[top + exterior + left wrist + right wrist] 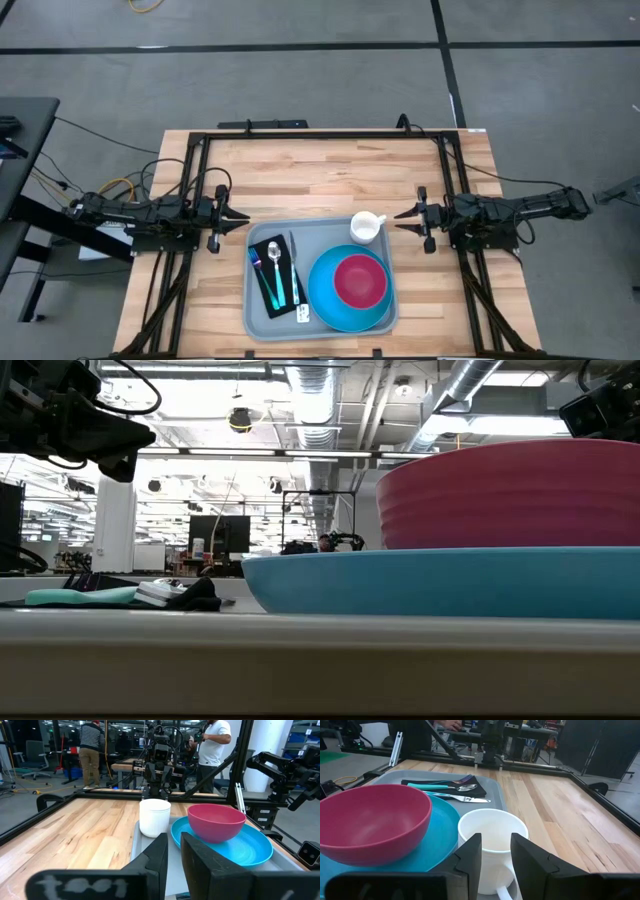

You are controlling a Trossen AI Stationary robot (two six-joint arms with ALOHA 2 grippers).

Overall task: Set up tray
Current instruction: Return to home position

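Note:
The grey-blue tray (322, 242) lies flat on the wooden table, toward its near edge. On the tray rest a round blue plate (325, 295) with a pink bowl (360, 280) in it, a white cup (367, 228) at the far right corner, and a black napkin (268, 285) carrying a spoon, fork and knife. My left gripper (244, 222) hovers just off the tray's far left corner, open by a narrow gap. My right gripper (398, 219) hovers right of the cup, open by a narrow gap too. In the right wrist view the cup (492, 845) stands just past the fingers.
A black frame (320, 135) runs around the table's far half and both sides. Bare wood (320, 180) stretches between the tray and the far edge. People stand in the room beyond the table (212, 745). In the low view the plate (440, 580) and bowl (510, 495) fill the right.

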